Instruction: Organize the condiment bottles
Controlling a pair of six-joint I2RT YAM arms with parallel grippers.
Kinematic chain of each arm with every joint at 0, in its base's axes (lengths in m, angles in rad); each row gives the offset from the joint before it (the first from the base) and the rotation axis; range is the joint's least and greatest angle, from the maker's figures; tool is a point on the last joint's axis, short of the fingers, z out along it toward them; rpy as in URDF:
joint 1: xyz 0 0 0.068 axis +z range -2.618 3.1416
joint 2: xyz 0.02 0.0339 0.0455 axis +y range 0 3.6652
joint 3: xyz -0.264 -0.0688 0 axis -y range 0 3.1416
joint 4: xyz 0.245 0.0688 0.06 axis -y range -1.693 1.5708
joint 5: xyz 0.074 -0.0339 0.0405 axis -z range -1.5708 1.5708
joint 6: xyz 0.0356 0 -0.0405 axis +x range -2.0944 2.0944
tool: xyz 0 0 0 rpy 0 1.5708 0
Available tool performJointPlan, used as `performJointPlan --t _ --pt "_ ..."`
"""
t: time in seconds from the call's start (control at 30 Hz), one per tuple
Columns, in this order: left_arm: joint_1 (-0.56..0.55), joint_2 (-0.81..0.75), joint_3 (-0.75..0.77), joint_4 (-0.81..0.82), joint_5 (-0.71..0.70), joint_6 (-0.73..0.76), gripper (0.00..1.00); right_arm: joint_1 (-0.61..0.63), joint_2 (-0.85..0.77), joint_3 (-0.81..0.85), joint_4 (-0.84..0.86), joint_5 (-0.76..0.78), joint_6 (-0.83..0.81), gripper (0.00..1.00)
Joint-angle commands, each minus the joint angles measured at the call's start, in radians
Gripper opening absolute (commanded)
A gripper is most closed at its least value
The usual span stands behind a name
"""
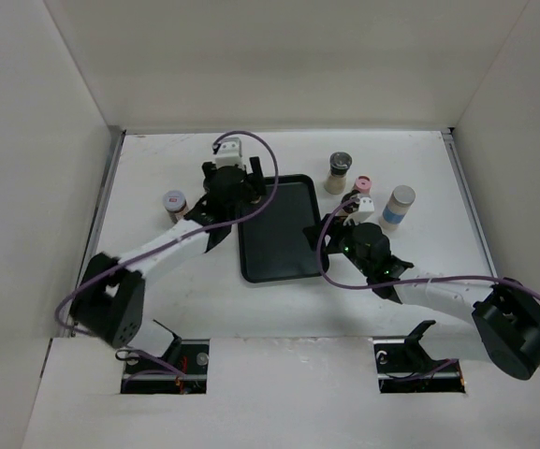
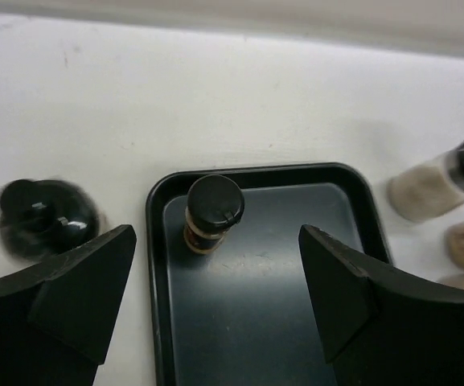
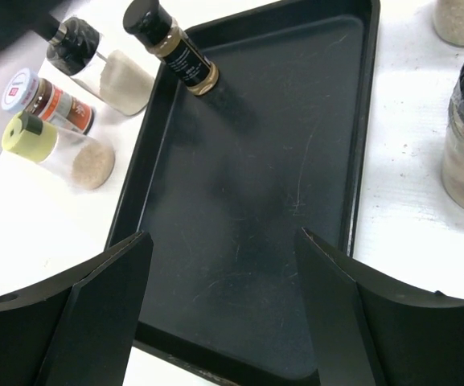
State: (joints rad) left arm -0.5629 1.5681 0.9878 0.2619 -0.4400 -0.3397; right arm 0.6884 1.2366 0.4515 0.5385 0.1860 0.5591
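Left pincer (image 2: 217, 261) hangs spread wide over the black tray (image 2: 280, 265) and pinches nothing; its two dark fingers fill the lower corners of the left wrist view. Just beyond them, in the tray's upper-left corner, the brown bottle (image 2: 213, 211) stands upright under a black cap, clear of both fingers. Right pincer (image 3: 223, 241) is likewise spread and empty, poised over the near end of the same tray in its own view.

Farther out, the other condiment bottles stand on the white table (image 1: 279, 318). In the upper left of the right wrist view we see three beside the tray: a yellow-green-capped jar (image 3: 34, 135), a white-lidded bottle (image 3: 51, 100) and a black-capped shaker (image 3: 123, 72). In the overhead view, right of the tray's top end, are a grey-capped bottle (image 1: 341, 171), a pink-capped bottle (image 1: 363, 185) and a blue-banded bottle (image 1: 400, 210).

We judge these bottles to be light, stiff and smooth-walled, so probably slippery. They are tall for their footprint, and a nudge near the cap could topple one. We would take each across the body at mid-height, below the cap, with a jaw squarely on either side and a modest squeeze.
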Motion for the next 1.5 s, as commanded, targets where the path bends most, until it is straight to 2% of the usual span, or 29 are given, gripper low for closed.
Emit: performJointPlan --t 0.0,0.17,0.33,0.43,0.53,0.77,0.83,0.93,1.0,1.1,1.2,1.33,1.47 --pt "0.002 -0.224 -0.102 -0.012 -0.061 -0.008 0.82 -0.007 -0.012 0.018 0.046 -0.010 0.015 0.78" --pt "0.053 -0.404 -0.219 -0.229 -0.138 -0.070 0.82 -0.004 0.007 0.022 0.051 -0.013 0.016 0.73" --pt "0.119 -0.418 -0.284 -0.285 -0.132 -0.105 0.82 0.000 0.033 0.036 0.055 -0.020 0.005 0.54" --pt "0.128 -0.367 -0.284 -0.254 -0.115 -0.108 0.80 0.004 0.038 0.044 0.048 -0.029 0.004 0.57" --pt "0.133 -0.298 -0.267 -0.219 -0.114 -0.107 0.80 0.004 0.032 0.036 0.057 -0.026 0.005 0.69" --pt "0.145 -0.215 -0.252 -0.179 -0.131 -0.108 0.69 0.004 0.029 0.030 0.055 -0.033 0.013 0.72" --pt "0.142 -0.210 -0.262 -0.170 -0.141 -0.108 0.61 0.001 0.038 0.038 0.043 -0.036 0.015 0.72" --pt "0.131 -0.241 -0.273 -0.168 -0.184 -0.110 0.40 0.000 0.029 0.033 0.046 -0.026 0.012 0.72" --pt "0.113 -0.298 -0.265 -0.187 -0.210 -0.096 0.34 -0.005 0.038 0.033 0.049 -0.036 0.018 0.72" --pt "0.065 -0.376 -0.233 -0.214 -0.238 -0.076 0.32 0.001 0.040 0.041 0.044 -0.031 0.012 0.72" --pt "0.016 -0.378 -0.170 -0.227 -0.221 -0.067 0.32 0.001 0.047 0.038 0.051 -0.033 0.018 0.72" --pt "-0.059 -0.277 -0.097 -0.179 -0.181 -0.067 0.32 0.001 0.034 0.038 0.043 -0.026 0.012 0.73" --pt "-0.081 -0.145 -0.028 -0.121 -0.134 -0.073 0.32 -0.003 0.021 0.032 0.041 -0.033 0.019 0.73"
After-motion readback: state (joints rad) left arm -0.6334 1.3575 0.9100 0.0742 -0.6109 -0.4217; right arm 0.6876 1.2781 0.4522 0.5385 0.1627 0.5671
